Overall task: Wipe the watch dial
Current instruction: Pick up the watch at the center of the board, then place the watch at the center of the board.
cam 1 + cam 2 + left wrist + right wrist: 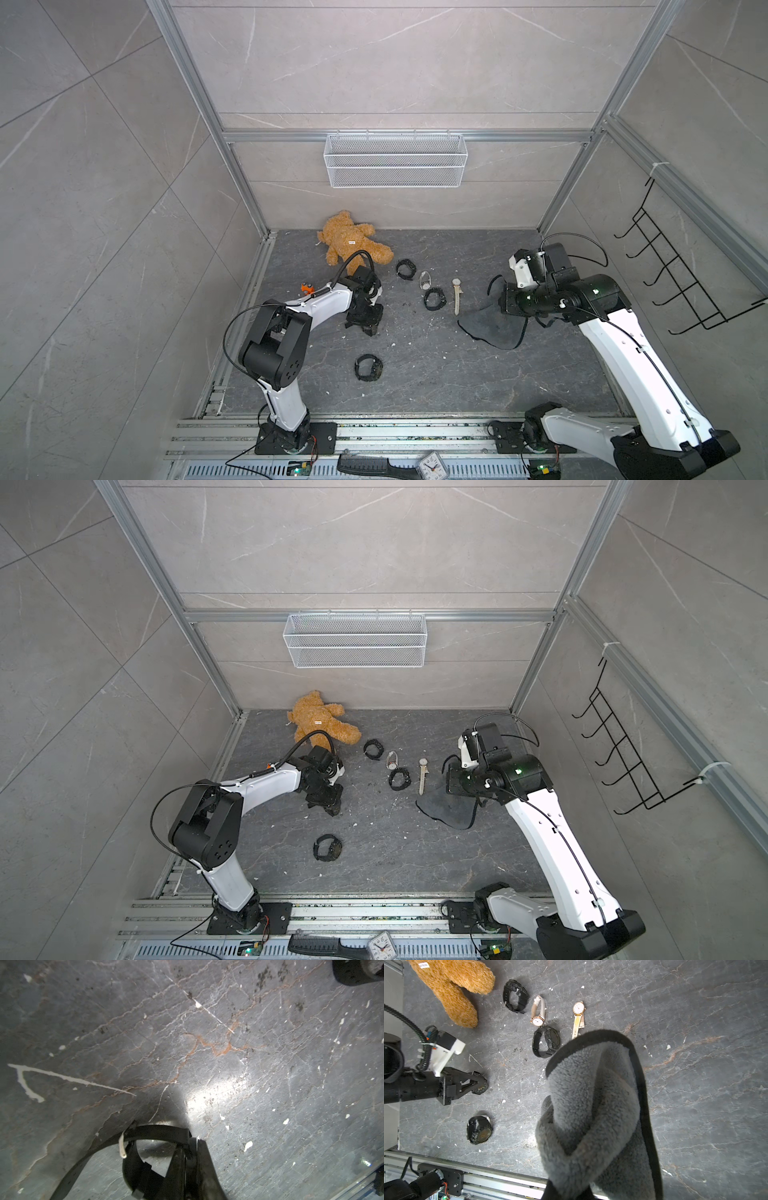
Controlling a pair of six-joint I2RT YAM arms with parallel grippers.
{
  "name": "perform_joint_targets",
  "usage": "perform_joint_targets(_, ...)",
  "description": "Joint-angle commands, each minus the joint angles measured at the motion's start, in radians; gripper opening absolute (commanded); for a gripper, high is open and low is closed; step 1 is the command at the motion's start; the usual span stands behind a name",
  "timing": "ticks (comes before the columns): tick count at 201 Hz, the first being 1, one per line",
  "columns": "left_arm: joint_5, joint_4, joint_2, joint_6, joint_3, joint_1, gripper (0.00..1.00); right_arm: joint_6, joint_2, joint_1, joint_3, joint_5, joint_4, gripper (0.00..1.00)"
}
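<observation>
- The left gripper [481, 1086] is down low near the dark stone tabletop [436, 374]. Its jaws are closed on a black watch [480, 1089]. You can see the round face of that watch at the tip of the jaws in the right wrist view.
- In the left wrist view the black strap [153, 1132] of the held watch curls out in front of the jaws.
- The right gripper [500, 301] has its jaws closed on a fluffy gray cloth [596, 1105]. The cloth hangs down, and its lower edge is in the air above the tabletop.
- The held watch and the cloth are well apart.
- Another black watch [368, 367] lies on the tabletop, closer to the left arm's base.
- Four more watches lie in the middle: a black one [515, 996] near the teddy bear [351, 241], a rose gold one [538, 1014], a black one [546, 1042] just beside it, and a gold one [578, 1014] whose strap end is hidden by the cloth in the right wrist view.
- A white wire basket [395, 160] hangs on the back wall.
- A black comb [374, 464] and a small clock [432, 466] lie at the front edge.
</observation>
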Motion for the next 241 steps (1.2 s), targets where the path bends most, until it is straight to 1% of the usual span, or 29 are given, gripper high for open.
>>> perform_joint_targets(1, 0.039, -0.020, 0.020, -0.073, 0.055, 0.003, 0.00, 0.022, -0.015, -0.003, -0.021, 0.047, 0.010, 0.00)
perform_joint_targets(13, 0.045, 0.003, 0.021, -0.147, 0.071, 0.000, 0.00, 0.025, -0.012, -0.006, -0.031, 0.051, 0.017, 0.00)
perform_joint_targets(24, 0.056, 0.058, 0.009, -0.220, 0.073, -0.009, 0.00, 0.028, -0.009, -0.005, -0.035, 0.049, 0.024, 0.00)
perform_joint_targets(39, 0.016, 0.102, 0.003, -0.314, 0.095, -0.027, 0.00, 0.032, -0.005, -0.006, -0.038, 0.049, 0.031, 0.00)
perform_joint_targets(55, -0.016, 0.097, 0.031, -0.371, 0.151, -0.050, 0.00, 0.032, 0.001, -0.006, -0.036, 0.052, 0.035, 0.00)
perform_joint_targets(82, -0.056, 0.039, 0.123, -0.375, 0.281, -0.107, 0.00, 0.029, 0.008, -0.011, -0.037, 0.064, 0.033, 0.00)
perform_joint_targets(97, -0.053, 0.025, 0.179, -0.379, 0.331, -0.127, 0.00, 0.031, 0.006, -0.014, -0.039, 0.067, 0.032, 0.00)
perform_joint_targets(142, -0.037, 0.018, 0.268, -0.384, 0.407, -0.138, 0.00, 0.040, -0.005, -0.019, -0.039, 0.080, 0.016, 0.00)
perform_joint_targets(169, 0.003, 0.027, 0.296, -0.378, 0.428, -0.138, 0.00, 0.051, -0.011, -0.021, -0.043, 0.082, 0.006, 0.00)
perform_joint_targets(187, 0.041, 0.059, 0.305, -0.369, 0.432, -0.138, 0.11, 0.057, -0.016, -0.021, -0.045, 0.079, 0.005, 0.00)
perform_joint_targets(198, 0.057, 0.071, 0.307, -0.358, 0.440, -0.139, 0.25, 0.059, -0.013, -0.020, -0.042, 0.080, 0.000, 0.00)
perform_joint_targets(202, 0.062, 0.073, 0.306, -0.350, 0.443, -0.138, 0.28, 0.059, -0.012, -0.021, -0.040, 0.080, 0.000, 0.00)
perform_joint_targets(223, 0.083, 0.080, 0.294, -0.309, 0.458, -0.138, 0.39, 0.061, -0.005, -0.021, -0.032, 0.078, -0.006, 0.00)
perform_joint_targets(241, 0.113, 0.105, 0.270, -0.272, 0.452, -0.138, 0.44, 0.065, -0.001, -0.020, -0.024, 0.078, -0.007, 0.00)
